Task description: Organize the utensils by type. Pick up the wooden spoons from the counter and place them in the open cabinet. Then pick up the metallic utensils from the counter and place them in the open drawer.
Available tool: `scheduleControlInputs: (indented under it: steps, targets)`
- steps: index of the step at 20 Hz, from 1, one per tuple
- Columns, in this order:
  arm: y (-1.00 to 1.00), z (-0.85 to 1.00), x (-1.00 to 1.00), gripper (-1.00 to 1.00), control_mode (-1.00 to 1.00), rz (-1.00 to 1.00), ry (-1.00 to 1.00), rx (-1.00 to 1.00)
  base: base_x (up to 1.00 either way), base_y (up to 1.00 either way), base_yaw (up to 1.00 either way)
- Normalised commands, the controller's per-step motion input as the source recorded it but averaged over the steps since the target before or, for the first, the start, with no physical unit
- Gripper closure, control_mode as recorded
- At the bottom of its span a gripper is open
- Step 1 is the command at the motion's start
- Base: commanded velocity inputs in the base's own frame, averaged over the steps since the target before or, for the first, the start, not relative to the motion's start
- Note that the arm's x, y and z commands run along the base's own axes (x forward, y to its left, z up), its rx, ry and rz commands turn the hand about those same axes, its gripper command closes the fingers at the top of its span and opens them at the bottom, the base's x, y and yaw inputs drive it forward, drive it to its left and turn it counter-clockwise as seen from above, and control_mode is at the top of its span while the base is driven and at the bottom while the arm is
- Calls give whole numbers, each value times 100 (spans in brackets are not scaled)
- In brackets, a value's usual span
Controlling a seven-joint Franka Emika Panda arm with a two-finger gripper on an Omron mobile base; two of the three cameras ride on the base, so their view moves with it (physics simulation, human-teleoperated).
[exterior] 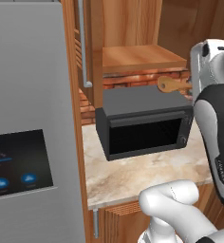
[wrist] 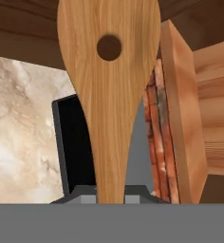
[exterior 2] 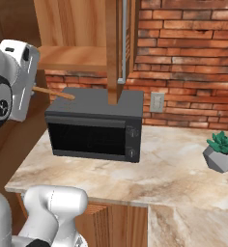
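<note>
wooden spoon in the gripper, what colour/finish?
Light honey-brown wood grain with a round hole near its wide end; the wooden spoon shows best in the hand view.

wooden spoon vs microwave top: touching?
Apart. In the left base view the wooden spoon, shut in the claw, hangs with brick wall showing between it and the microwave top.

Matt grained wooden spoon (wrist: 109,95); veined marble-look counter (exterior: 133,175); matt dark microwave (exterior 2: 94,123).
</note>
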Motion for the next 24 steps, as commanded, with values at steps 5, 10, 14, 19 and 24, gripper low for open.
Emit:
scheduleControlInputs:
  steps: [5,10,14,19,24]
  targets:
    - [0,14,79,100,-100,-2,-9,0,0,0,0]
    - [0,4,77,100,-100,-7,-8,0,0,0,0]
    - [0,18,61,100,-100,-5,0,0,0,0,0]
    - [0,3,59,100,-100,0,1,0,0,0,0]
    - [0,-1,83,100,-100,0,5,0,0,0,0]
